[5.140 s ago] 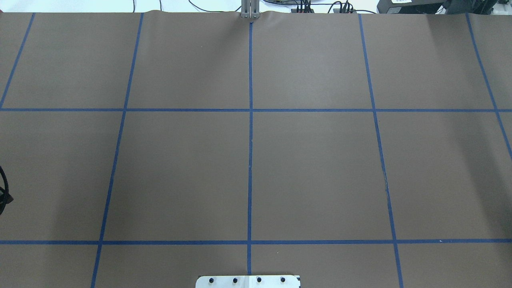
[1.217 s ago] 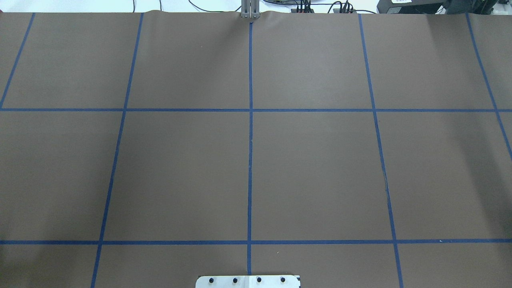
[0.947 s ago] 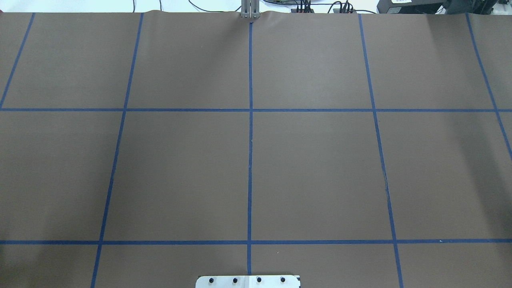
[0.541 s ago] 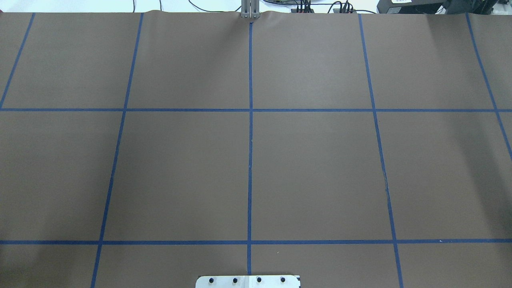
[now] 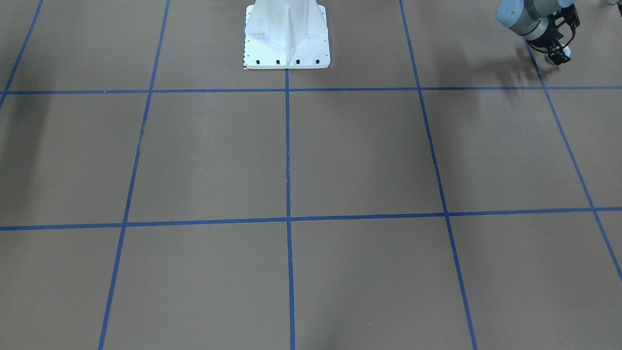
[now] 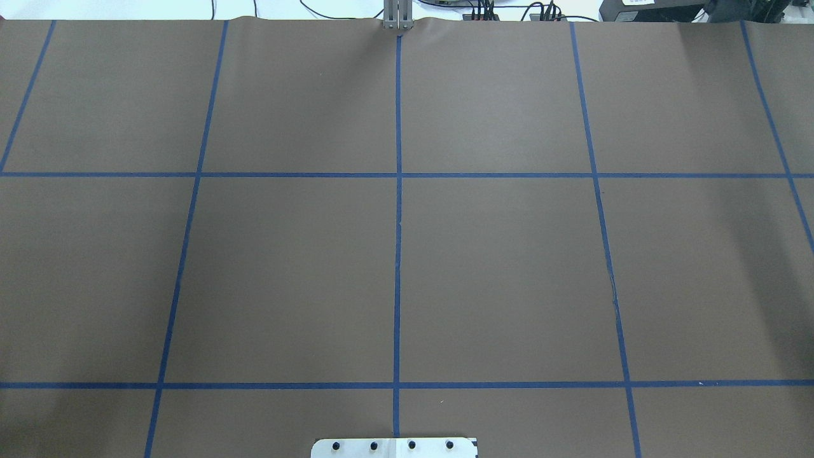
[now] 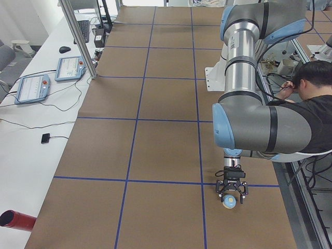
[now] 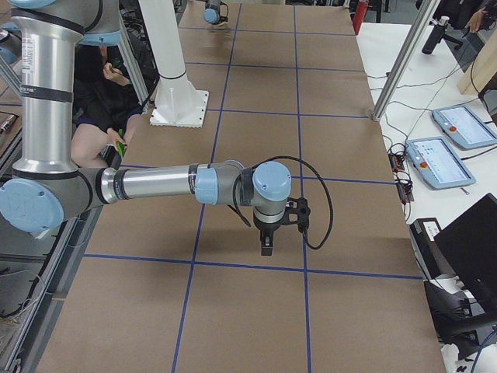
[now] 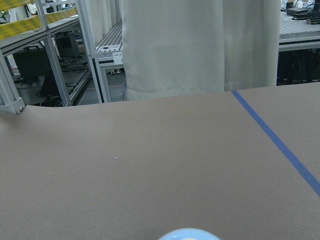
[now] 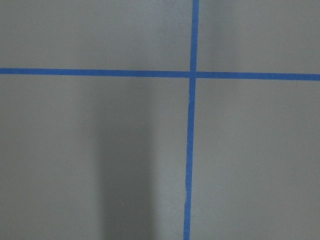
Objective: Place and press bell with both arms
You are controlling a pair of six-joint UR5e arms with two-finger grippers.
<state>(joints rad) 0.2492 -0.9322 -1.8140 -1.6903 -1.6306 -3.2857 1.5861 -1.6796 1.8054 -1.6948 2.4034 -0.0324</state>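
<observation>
Left arm (image 7: pixel 244 78) is way out at its own end of the bench (image 7: pixel 155 155), wrist tilted well off straight down, and there's the left claw (image 7: pixel 232 196) right at the bell (image 7: pixel 229 203)! The 2 black fingers (image 7: pixel 222 193) stand either side of the little blue dome. Are they pinching it or just bracketing it? I can't tell from here.

The bell is down at bench level in the end square on the robot's side, just beside a blue tape line (image 7: pixel 171 181). Whether it touches the surface I can't make out. The left wrist view catches only a sliver of its blue top at the bottom edge.

Over at the other end, well apart from all that, the right arm (image 8: pixel 155 185) reaches out level. The right claw (image 8: pixel 266 247) hangs tip-down above the bench near a tape crossing. Fingers apart or together there? Apart. Between the 2 arms stands the white pedestal (image 5: pixel 286 39), bolted down.
</observation>
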